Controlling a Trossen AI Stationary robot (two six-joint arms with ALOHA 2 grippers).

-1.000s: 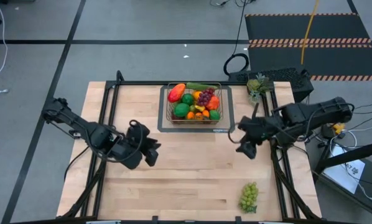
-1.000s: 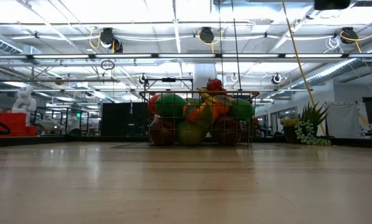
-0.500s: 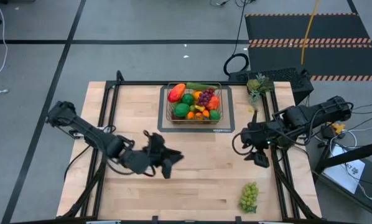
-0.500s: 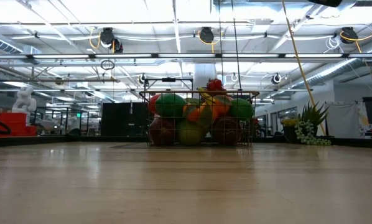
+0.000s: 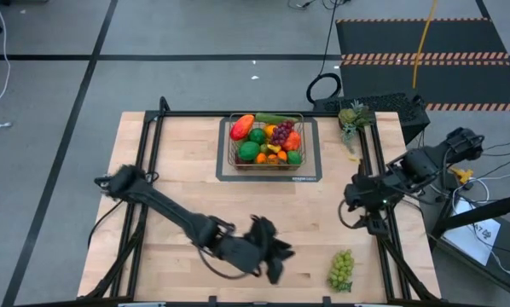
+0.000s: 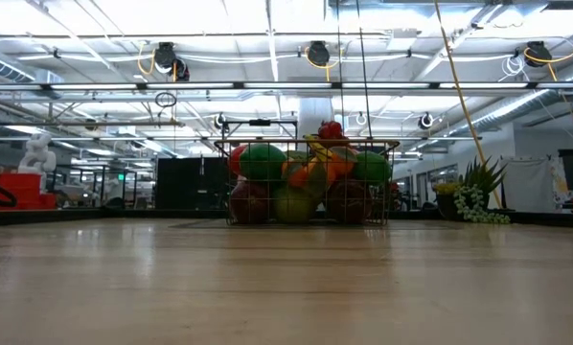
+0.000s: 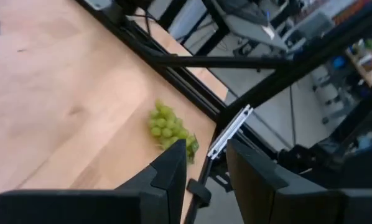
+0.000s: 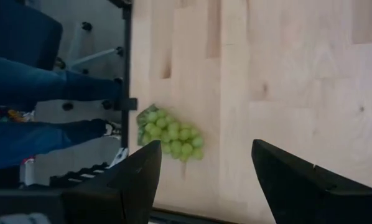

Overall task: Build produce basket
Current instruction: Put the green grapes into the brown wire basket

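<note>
Pale wooden tabletop [image 5: 187,179] fills your overhead view, framed by dark rails on a grey floor. At its far edge you have the basket [image 5: 267,141], standing on a dark mat [image 5: 310,170] and piled with produce [image 5: 263,141]: red, green and orange pieces plus a purple bunch; in the level view the heap rises above the wire rim. One piece lies well apart from the basket: the green grapes [image 5: 341,269], alone near the front right corner of the tabletop, close to the side rail. Your left pincer [image 5: 272,256] is near the front edge, just to the left of the grapes, with its arm stretched across from the left side; its wrist camera shows the two dark fingers [image 7: 170,171] apart, with the grapes beyond them. Your right pincer [image 5: 368,217] sits over the right rail, between the basket and the grapes; its jaws stand wide apart with nothing between them, and the grapes show on the wood below. A spiky green piece [image 5: 354,115] rests right of the basket.
</note>
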